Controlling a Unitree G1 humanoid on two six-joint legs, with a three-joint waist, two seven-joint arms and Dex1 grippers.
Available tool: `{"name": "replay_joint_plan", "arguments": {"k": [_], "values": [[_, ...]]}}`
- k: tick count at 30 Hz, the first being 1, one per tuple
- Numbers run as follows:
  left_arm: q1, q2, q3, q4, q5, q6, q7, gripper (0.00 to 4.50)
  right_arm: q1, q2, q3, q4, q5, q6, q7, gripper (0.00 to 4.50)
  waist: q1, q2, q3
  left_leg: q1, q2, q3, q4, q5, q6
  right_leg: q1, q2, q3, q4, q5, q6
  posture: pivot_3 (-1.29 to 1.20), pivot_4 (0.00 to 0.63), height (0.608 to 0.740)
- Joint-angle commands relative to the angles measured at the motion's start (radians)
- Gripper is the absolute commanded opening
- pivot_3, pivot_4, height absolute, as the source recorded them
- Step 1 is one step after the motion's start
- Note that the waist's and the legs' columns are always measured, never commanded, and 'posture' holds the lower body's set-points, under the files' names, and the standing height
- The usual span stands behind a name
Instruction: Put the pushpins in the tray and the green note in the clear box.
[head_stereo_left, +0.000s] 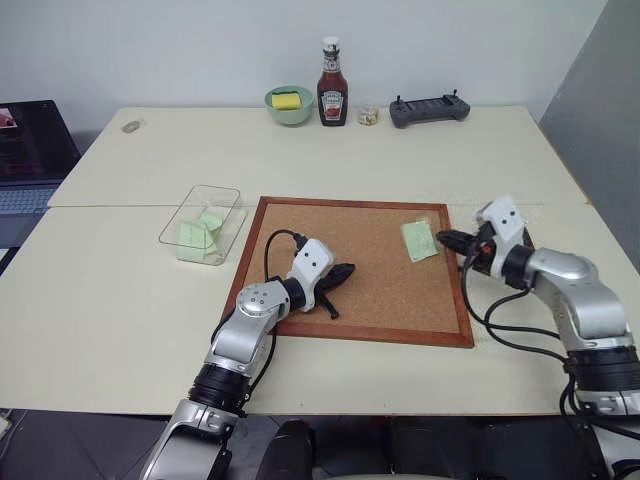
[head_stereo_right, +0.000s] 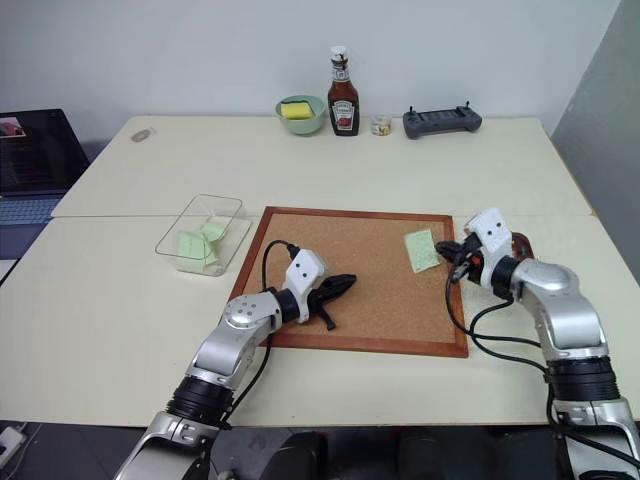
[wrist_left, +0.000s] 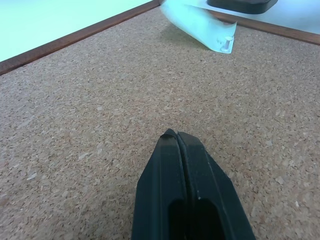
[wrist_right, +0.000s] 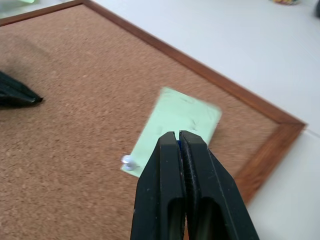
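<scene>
Clear plastic on the left: the clear box (head_stereo_left: 215, 190) sits on the table just left of the corkboard (head_stereo_left: 370, 300), low-walled with rounded corners, pale green slips already lying inside. Moving on to the cork, grainy and brown in its wood frame, the left gripper (head_stereo_left: 345, 272) hangs low over the board's near-left part, black fingers pressed together on nothing. Now the green note (head_stereo_left: 419, 240): thin, flat paper on the board's far-right part, long axis running far to near with a slight tilt. A small pale pushpin (wrist_right: 129, 161) sits at its corner on the left claw's side. The right gripper (head_stereo_left: 445, 238) is just right of the note, pointing left at it, jaws together; a sliver of blue shows at the tips, maybe a pin, I can't tell. That's clearly the nearer arm. Behind it, beside the frame, peeks the dark maroon tray (head_stereo_right: 522, 240), so any pin lifted has a short trip right
</scene>
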Motion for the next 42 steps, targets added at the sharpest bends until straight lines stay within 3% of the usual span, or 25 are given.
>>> {"name": "replay_joint_plan", "arguments": {"k": [1, 5, 16, 25, 27, 38, 42], "values": [[0.034, -0.001, -0.042, 0.055, 0.024, 0.02, -0.008, 0.0, -0.002, -0.018, -0.041, -0.044, 0.032, 0.015, 0.009, 0.0, 0.0, 0.0, 0.0, 0.0, 0.0, 0.0, 0.0, 0.0, 0.0, 0.0, 0.0, 0.0, 0.0, 0.0, 0.0, 0.0, 0.15, 0.74], [0.032, -0.005, -0.045, 0.057, 0.024, 0.018, -0.009, 0.0, 0.013, -0.026, -0.063, -0.026, 0.016, 0.002, -0.011, 0.0, 0.0, 0.0, 0.0, 0.0, 0.0, 0.0, 0.0, 0.0, 0.0, 0.0, 0.0, 0.0, 0.0, 0.0, 0.0, 0.0, 0.15, 0.74], [0.028, -0.004, -0.044, 0.066, 0.025, 0.015, -0.01, 0.0, -0.007, -0.119, -0.011, 0.228, -0.266, -0.25, -0.191, 0.0, 0.0, 0.001, 0.0, 0.0, 0.0, 0.001, 0.0, 0.0, 0.0, 0.0, 0.0, 0.0, 0.0, 0.0, 0.0, 0.0, 0.15, 0.74], [0.027, -0.006, -0.044, 0.071, 0.026, 0.013, -0.008, 0.0, -0.062, -0.12, 0.023, 0.369, -0.364, -0.324, -0.261, 0.0, 0.0, 0.002, -0.001, 0.001, 0.0, 0.001, 0.0, 0.0, 0.0, 0.0, 0.0, 0.001, 0.0, 0.0, 0.0, 0.0, 0.15, 0.74], [0.027, -0.005, -0.043, 0.07, 0.026, 0.012, -0.008, 0.0, -0.069, -0.117, 0.024, 0.382, -0.373, -0.331, -0.268, 0.22, 0.0, 0.002, -0.001, 0.001, 0.0, 0.001, 0.0, 0.0, 0.0, 0.0, 0.0, 0.001, 0.0, 0.0, 0.0, 0.0, 0.15, 0.74], [0.032, -0.006, -0.046, 0.064, 0.028, 0.013, -0.006, 0.0, -0.068, -0.112, 0.002, 0.349, -0.371, -0.303, -0.273, 2.45, 0.0, 0.002, -0.001, 0.001, 0.0, 0.001, 0.0, 0.0, 0.0, 0.001, 0.0, 0.001, 0.0, 0.0, 0.0, 0.0, 0.15, 0.74], [0.034, -0.004, -0.046, 0.062, 0.028, 0.014, -0.006, 0.0, -0.044, -0.107, -0.052, 0.261, -0.288, -0.245, -0.23, 3.25, 0.0, 0.002, -0.001, 0.0, 0.0, 0.001, 0.0, 0.0, 0.0, 0.001, 0.0, 0.001, 0.0, 0.0, 0.0, 0.0, 0.15, 0.74]]}}
